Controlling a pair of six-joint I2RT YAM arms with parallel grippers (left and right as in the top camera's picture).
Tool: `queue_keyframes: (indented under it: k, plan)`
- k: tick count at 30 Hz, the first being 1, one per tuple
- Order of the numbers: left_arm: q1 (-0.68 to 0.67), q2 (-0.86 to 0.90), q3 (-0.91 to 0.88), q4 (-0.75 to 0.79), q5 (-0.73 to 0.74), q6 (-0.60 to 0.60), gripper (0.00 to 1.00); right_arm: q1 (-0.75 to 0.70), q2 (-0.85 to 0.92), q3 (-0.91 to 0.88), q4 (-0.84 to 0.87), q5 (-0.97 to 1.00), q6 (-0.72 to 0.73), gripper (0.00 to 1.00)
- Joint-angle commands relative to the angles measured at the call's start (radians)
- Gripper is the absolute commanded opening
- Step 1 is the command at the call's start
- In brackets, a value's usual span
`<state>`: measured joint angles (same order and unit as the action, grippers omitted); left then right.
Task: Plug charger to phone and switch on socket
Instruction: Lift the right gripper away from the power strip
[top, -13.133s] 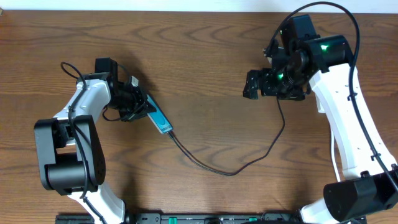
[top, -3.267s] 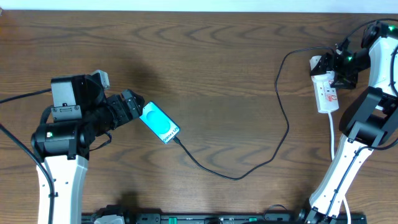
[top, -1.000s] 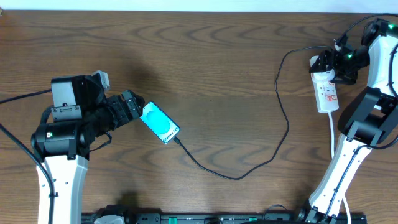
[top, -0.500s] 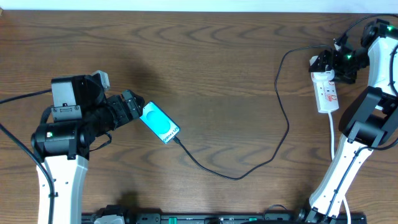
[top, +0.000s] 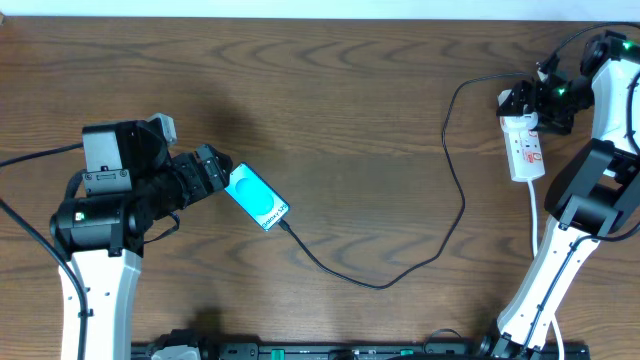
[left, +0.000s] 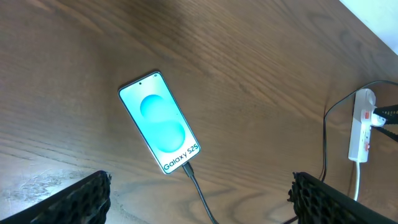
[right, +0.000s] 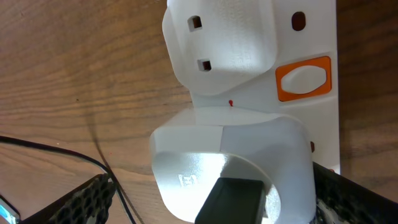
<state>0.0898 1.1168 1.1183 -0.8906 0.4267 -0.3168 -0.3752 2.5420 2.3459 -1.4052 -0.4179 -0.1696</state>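
Right hand (top: 528, 100) spread, nothing gripped, jaws straddling white plug (right: 230, 155) at top end of socket (top: 527, 150), upper right of overhead frame. Left hand (top: 208, 172) released, raised well above phone (top: 257, 197), left of centre on tabletop (top: 350, 110). Charger (top: 380, 284) tip sits in phone's lower end, so we judge plugging done and switching in hand. Next we need fingertip pressed on orange switch (right: 303, 78), right of plug.

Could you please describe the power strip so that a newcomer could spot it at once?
On the brown wooden table, look to the far right corner, beside the white right arm. The elongated white power strip lies there, with red markings and a thick white cord trailing toward the near edge; the only other lead nearby is a thin black cable.
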Motion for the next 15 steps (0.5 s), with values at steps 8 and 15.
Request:
queue_keyframes:
  k: [8,15]
  plan:
    - [0.003,0.006,-0.006,-0.007,-0.011,0.003,0.93,0.042,0.052,-0.053,-0.085,-0.063,0.018,0.93]
    - [0.003,0.006,-0.006,-0.006,-0.013,0.002,0.92,0.039,0.052,-0.053,-0.08,-0.058,0.018,0.93]
